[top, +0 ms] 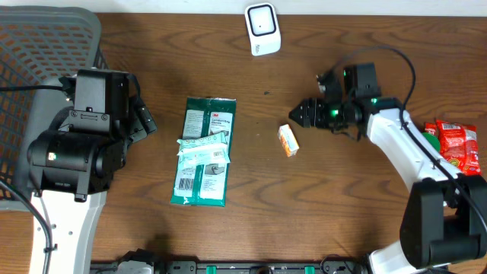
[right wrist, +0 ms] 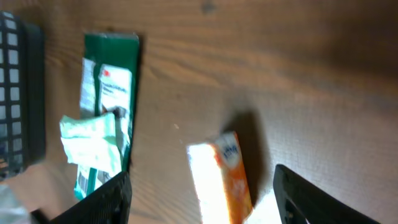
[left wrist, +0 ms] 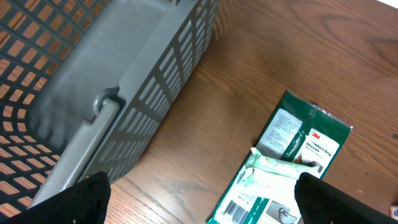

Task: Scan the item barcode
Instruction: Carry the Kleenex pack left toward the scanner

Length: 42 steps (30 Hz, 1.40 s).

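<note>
A small orange and white box (top: pixel 288 140) lies on the wooden table, free of any grip. My right gripper (top: pixel 298 114) hovers just above and to the right of it, pointing left. In the right wrist view the box (right wrist: pixel 221 180) shows between the spread fingers (right wrist: pixel 102 202), and the gripper (right wrist: pixel 202 208) is open and apart from it. The white barcode scanner (top: pixel 262 29) stands at the far edge. My left gripper (top: pixel 143 120) is beside the basket; it (left wrist: pixel 199 210) is open with table and part of the glove pack showing between its fingers.
A green 3M glove pack (top: pixel 204 152) with a crumpled pale wrapper (top: pixel 204 146) on it lies at centre left, its barcode (left wrist: pixel 231 210) facing up. A grey mesh basket (top: pixel 46 46) fills the far left. Red snack packets (top: pixel 458 144) sit at the right edge.
</note>
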{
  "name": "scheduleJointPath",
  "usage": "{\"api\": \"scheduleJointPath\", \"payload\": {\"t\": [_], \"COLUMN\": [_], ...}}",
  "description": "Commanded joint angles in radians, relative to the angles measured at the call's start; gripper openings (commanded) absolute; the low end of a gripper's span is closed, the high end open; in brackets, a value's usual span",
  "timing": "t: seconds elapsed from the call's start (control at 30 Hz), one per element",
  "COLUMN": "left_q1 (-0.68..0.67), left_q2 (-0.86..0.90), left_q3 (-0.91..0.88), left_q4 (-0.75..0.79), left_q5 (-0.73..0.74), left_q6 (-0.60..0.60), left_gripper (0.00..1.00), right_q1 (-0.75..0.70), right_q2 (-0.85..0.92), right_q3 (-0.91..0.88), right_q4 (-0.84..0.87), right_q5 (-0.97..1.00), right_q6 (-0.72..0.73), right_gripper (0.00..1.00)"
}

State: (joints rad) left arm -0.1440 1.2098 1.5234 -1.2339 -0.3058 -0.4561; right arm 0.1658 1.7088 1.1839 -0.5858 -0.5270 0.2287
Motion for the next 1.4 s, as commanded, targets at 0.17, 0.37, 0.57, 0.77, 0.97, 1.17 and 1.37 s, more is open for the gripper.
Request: {"api": "scheduleJointPath", "payload": {"t": [0.17,0.37,0.57,0.77,0.97,1.17,1.37], "left_q1": [0.005,0.005,0.005,0.005,0.005,0.005,0.005], "left_q2": [-0.002,-0.002,-0.002,-0.002,-0.002,-0.002,-0.002], "left_q3": [0.006,0.006,0.006,0.006,0.006,0.006,0.006], "left_q4": [-0.004,-0.004,-0.004,-0.004,-0.004,-0.004,-0.004], "left_q5": [-0.018,-0.018,-0.018,-0.018,-0.018,-0.018,-0.018], "left_q6": [-0.002,-0.002,-0.002,-0.002,-0.002,-0.002,-0.002], "left_gripper": [0.95,0.95,0.95,0.95,0.95,0.95,0.95], "right_q1": [0.212,0.331,0.346,0.346,0.346,0.346,0.346], "right_q2": [-0.019,-0.018,-0.018,-0.018,-0.018,-0.018,-0.018], "right_q3": [0.035,-0.032,-0.115,-0.193,-0.245,-0.246,-0.241], "right_q4": [-0.143,-0.133,-0.023,0.107,0.197,0.198,0.197], "right_q5": [0.396,0.657,0.66,0.586,0.587,0.591,0.59], "right_q6": [-0.18,-0.179,-0.178,-0.178,-0.179,-0.179,-0.178], "right_gripper": [0.81,0.86,0.84,0.73,0.55,0.27,0.29]}}
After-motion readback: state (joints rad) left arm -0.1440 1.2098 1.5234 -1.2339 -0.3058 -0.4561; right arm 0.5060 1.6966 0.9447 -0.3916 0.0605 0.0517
